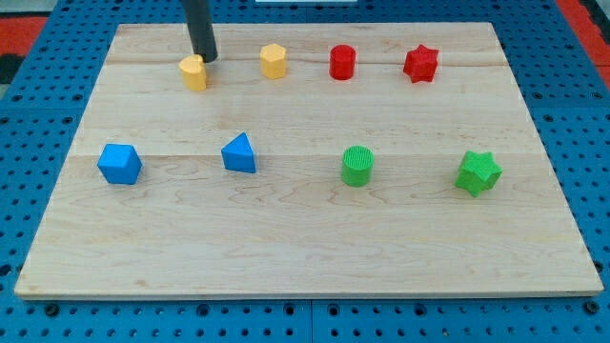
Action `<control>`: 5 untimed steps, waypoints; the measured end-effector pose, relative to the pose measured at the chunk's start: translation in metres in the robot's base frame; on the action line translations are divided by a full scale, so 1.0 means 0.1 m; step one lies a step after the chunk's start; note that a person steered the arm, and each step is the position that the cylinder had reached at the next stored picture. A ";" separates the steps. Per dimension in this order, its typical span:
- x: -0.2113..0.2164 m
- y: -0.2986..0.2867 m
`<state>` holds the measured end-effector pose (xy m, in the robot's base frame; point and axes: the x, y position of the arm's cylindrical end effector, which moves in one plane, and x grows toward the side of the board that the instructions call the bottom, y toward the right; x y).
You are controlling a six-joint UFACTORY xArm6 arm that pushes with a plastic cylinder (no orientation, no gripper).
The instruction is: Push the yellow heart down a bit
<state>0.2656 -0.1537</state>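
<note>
Your rod has no jaws, so it holds nothing. My tip sits just above and to the right of the yellow heart, touching it or nearly. You're set to push: slide down the view, slightly leftward.

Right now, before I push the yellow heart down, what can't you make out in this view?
- Contact: my tip sits at the yellow heart's upper right edge; whether they touch is too fine to tell.
- The rod's upper part and the arm are cut off by the view's top.
</note>
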 end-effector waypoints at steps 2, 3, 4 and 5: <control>0.16 -0.16; 0.37 0.04; 0.50 0.05; 0.52 -0.04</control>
